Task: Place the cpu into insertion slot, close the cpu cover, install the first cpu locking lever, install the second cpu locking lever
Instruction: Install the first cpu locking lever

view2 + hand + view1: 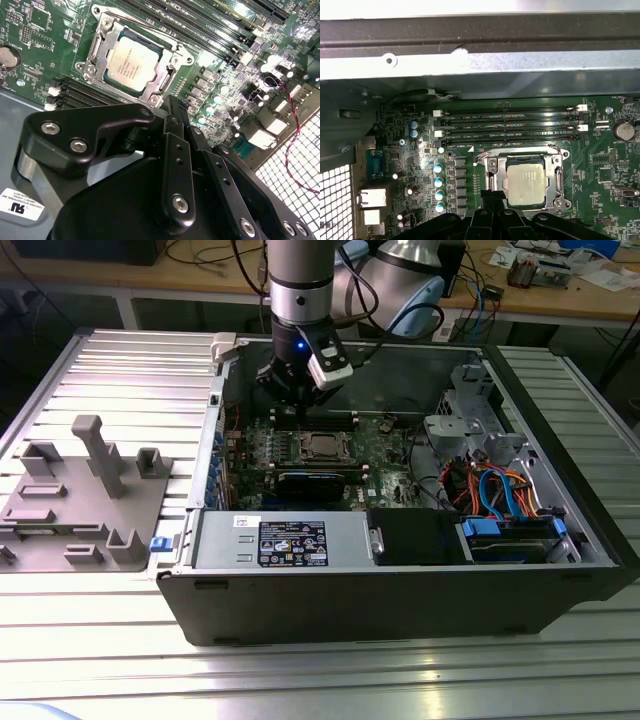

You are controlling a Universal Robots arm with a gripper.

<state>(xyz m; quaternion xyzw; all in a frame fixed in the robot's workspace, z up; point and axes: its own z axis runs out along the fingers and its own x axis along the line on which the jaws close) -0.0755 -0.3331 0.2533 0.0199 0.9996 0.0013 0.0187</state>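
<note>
- Computer case (400, 585): open-topped, standing on a ribbed metal table (560, 670). The arm reaches down into it near the far wall. Risk: the wrist or its cable could catch the case rim on any sideways travel.
- Motherboard (600, 175): lies flat on the case floor, with the memory slots (510, 125) just beside the socket. Risk: a slipping tip could score the board or knock the capacitors (439, 180) nearby.
- Gripper (172, 106): fingers drawn together with nothing between them. The tips sit low at the socket's edge; I cannot tell if they touch it.
- Cpu cover (96, 50): silver frame lying down around the chip. Risk: an off-centre push could bend it or let it spring up.
- Cpu (132, 62): seated in the socket, its top showing through the cover's window. Risk: pressure on a shifted chip would likely damage the contacts beneath.
</note>
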